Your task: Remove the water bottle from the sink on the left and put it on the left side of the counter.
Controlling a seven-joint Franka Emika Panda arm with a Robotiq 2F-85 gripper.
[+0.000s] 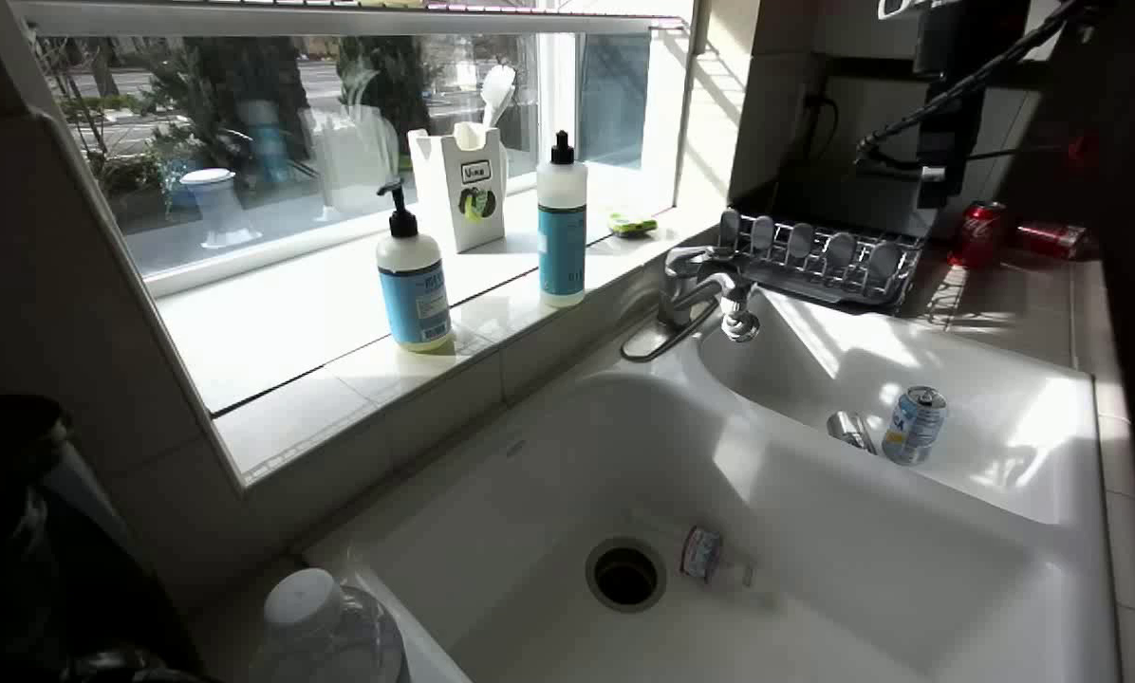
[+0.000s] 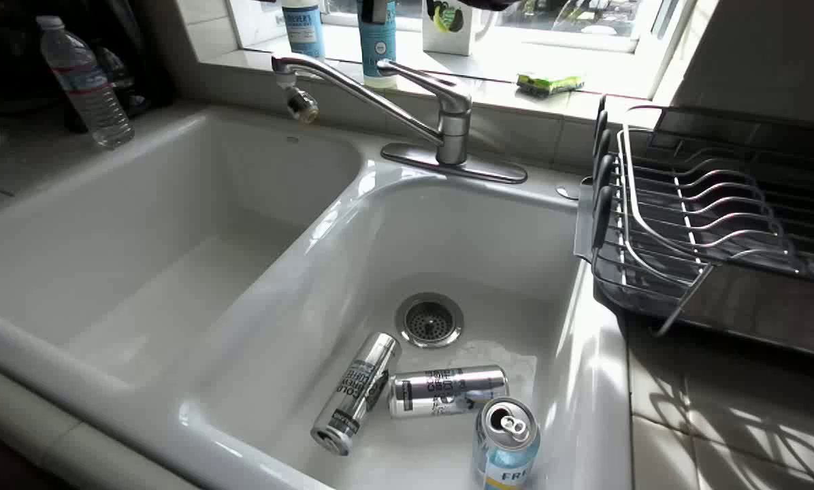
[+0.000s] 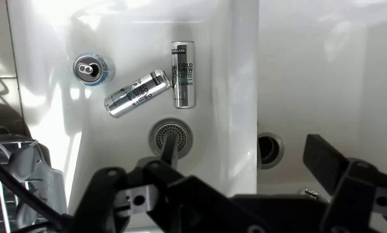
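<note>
"Where must the reach be directed?"
"Into the left sink, judged to be below and across the divider from the gripper, which is held pointing downward, spread wide, nothing gripped."
"And the water bottle?"
"There it is laid on its side, just beside the drain, long axis slanted past it."

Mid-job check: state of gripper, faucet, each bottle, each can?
Gripper: open, empty
Water bottle: on its side, cap unclear
Big clear bottle: upright, capped
Blue-labelled bottles: upright
Blue can: upright, opened
Silver cans: on their sides
Red cans: one upright, one lying
Faucet: no water running
</note>
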